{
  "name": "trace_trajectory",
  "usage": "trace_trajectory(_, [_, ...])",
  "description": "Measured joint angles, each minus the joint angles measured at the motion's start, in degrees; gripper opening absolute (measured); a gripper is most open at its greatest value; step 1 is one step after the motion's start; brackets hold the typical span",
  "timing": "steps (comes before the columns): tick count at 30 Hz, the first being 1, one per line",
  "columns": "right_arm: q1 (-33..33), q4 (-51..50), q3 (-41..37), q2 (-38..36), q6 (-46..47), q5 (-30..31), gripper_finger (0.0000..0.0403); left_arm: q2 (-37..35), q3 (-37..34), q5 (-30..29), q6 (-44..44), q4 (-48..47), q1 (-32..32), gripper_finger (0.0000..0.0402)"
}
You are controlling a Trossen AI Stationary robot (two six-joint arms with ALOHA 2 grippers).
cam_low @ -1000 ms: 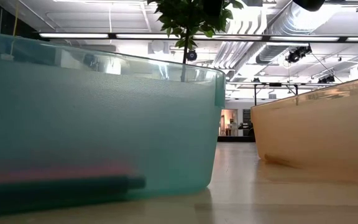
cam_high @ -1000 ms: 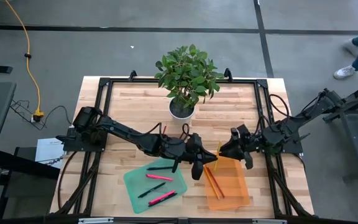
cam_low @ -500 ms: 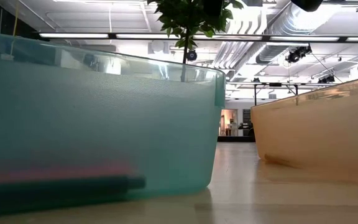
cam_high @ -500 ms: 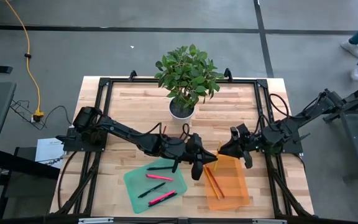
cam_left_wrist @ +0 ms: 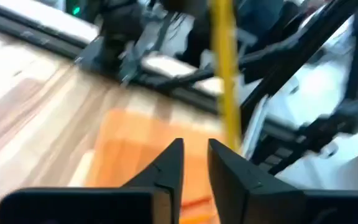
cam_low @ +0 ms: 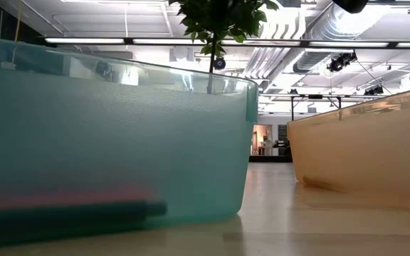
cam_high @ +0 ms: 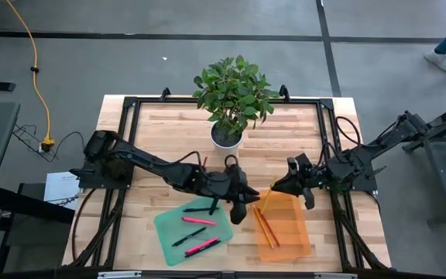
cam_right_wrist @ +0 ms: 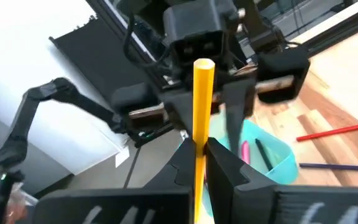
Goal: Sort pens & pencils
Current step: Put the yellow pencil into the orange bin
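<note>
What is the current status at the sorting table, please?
Right gripper shut on yellow pencil, above orange bin. Left gripper narrowly open, empty, between the teal bin and the orange one. Red pencil loose on table.

A leafy green plant in a white pot (cam_high: 230, 105) stands at the wooden table's (cam_high: 161, 136) twelve o'clock; a yellow cable (cam_high: 31, 58) trails across the grey floor at ten.
</note>
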Motion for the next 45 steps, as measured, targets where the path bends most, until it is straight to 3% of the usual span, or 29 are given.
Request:
trace_trajectory(8, [0.0, -1.6, 0.0, -0.6, 1.2, -0.2, 0.0001, -5.6, 0.0, -5.9, 1.4, -14.2, 0.1, 0.0119])
trace_trajectory(20, [3.5, -15.4, 0.0, -3.8, 12.2, -1.5, 0.0, -11.5, 0.0, -12.6, 0.9, -32.3, 0.0, 0.0127])
trace_trajectory(32, [7.8, -23.0, 0.0, -0.1, 30.2, -4.0, 0.0, -12.2, 0.0, -14.5, -0.1, -43.8, 0.0, 0.0127])
trace_trajectory(38, [6.7, -19.3, 0.0, 6.1, 32.4, -7.3, 0.0, -12.2, 0.0, -14.5, -0.3, -47.9, 0.0, 0.0127])
trace_trajectory(45, [5.6, -20.3, 0.0, 7.1, 35.2, -8.7, 0.0, -12.2, 0.0, -11.6, -0.4, -54.1, 0.0, 0.0127])
